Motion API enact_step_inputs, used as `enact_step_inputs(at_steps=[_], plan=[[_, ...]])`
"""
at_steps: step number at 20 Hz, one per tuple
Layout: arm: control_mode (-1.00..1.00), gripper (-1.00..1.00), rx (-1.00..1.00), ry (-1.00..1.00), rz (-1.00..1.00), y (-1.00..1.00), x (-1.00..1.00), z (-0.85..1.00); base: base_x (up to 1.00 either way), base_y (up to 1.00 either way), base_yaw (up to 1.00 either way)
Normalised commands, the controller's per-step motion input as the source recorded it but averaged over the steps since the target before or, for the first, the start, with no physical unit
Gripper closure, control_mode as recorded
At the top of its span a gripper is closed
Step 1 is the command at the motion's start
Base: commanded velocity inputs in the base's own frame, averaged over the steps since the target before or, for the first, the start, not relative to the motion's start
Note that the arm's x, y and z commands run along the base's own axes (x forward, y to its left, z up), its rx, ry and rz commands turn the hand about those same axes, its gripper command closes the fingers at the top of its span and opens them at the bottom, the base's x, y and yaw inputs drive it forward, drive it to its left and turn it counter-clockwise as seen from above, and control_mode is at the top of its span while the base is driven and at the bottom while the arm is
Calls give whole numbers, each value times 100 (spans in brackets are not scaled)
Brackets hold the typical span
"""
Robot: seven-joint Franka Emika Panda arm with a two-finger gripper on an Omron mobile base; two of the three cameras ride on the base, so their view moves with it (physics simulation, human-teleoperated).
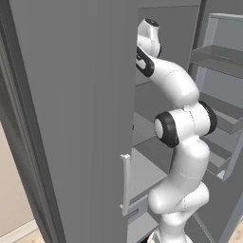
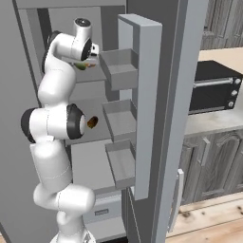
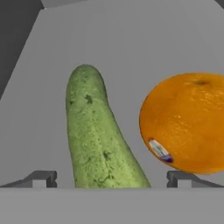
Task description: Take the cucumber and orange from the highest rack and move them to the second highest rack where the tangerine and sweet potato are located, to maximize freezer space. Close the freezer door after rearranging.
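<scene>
A black oven (image 2: 214, 88) sits at right of the right base view on a pale counter (image 2: 209, 121), with dark wood cabinets (image 2: 209, 161) below and wood floor (image 2: 209, 223) at lower right.

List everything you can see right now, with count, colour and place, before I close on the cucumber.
cucumber: one, green, lying on the highest rack, between the open fingertips
orange: one, orange, on the same rack, beside the cucumber
highest rack: one, grey, under both
freezer door: one, grey, swung open
door trays: three, pale grey, on the door's inner face
oven: one, black, on the counter
gripper: one, dark tips, open, at the cucumber
</scene>
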Motion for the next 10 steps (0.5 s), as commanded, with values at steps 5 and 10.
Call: enact_step_inputs(at_steps=[5, 10], plan=[[-100, -100, -1, 0, 11, 28, -13, -37, 0, 0, 0], [-100, 100, -4, 1, 9, 34, 1, -41, 0, 0, 0]])
